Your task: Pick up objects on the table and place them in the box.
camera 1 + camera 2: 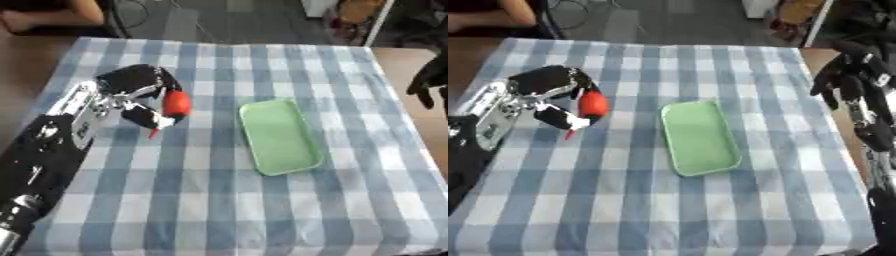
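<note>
The left hand [140, 95] is curled around a red object [176, 103], held above the checked tablecloth [201, 200] just left of the green tray [278, 136]. The right hand [852, 70] hangs at the table's far right edge, fingers loosely bent, holding nothing

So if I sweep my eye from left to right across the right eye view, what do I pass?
Left hand curled round a red object → green tray on the checked tablecloth → right hand, hanging off the table's right edge.
</note>
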### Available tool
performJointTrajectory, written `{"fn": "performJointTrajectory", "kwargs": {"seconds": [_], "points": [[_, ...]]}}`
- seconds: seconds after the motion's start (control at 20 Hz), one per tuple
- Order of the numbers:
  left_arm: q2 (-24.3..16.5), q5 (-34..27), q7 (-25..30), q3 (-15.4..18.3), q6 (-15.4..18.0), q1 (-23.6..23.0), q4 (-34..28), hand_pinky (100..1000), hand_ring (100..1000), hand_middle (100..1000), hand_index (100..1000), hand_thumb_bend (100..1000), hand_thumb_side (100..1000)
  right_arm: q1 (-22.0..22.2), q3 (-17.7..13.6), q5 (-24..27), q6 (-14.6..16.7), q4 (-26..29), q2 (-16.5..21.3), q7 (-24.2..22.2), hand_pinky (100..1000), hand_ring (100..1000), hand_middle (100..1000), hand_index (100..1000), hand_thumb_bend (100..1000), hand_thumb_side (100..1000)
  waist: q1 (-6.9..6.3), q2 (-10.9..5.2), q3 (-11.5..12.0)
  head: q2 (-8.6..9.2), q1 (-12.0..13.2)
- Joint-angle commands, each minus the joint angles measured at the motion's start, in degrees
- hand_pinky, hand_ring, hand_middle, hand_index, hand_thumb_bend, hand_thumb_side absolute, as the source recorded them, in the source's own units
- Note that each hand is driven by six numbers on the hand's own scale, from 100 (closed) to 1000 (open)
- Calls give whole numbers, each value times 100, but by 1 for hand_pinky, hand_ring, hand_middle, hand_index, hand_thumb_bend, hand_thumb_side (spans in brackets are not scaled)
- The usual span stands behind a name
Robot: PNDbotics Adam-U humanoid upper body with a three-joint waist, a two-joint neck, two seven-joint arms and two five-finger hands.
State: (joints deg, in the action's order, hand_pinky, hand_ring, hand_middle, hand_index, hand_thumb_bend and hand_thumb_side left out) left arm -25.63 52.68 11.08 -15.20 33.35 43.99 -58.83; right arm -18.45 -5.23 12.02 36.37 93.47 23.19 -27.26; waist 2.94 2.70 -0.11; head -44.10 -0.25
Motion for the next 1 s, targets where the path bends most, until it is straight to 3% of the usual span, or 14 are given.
{"fn": "performJointTrajectory", "kwargs": {"seconds": [0.05,1.0], "points": [[-25,-139,105,-40,13,195,-164,243,395,504,729,289,548,-75,-10,21,138,55,105,-141,100,437,509,895,100,638,-14,-85,-10,-1,23],[560,-578,568,-379,208,654,-286,234,389,501,713,277,557,-100,38,67,142,43,77,-201,100,435,508,895,100,638,16,-97,-43,-1,142]]}}
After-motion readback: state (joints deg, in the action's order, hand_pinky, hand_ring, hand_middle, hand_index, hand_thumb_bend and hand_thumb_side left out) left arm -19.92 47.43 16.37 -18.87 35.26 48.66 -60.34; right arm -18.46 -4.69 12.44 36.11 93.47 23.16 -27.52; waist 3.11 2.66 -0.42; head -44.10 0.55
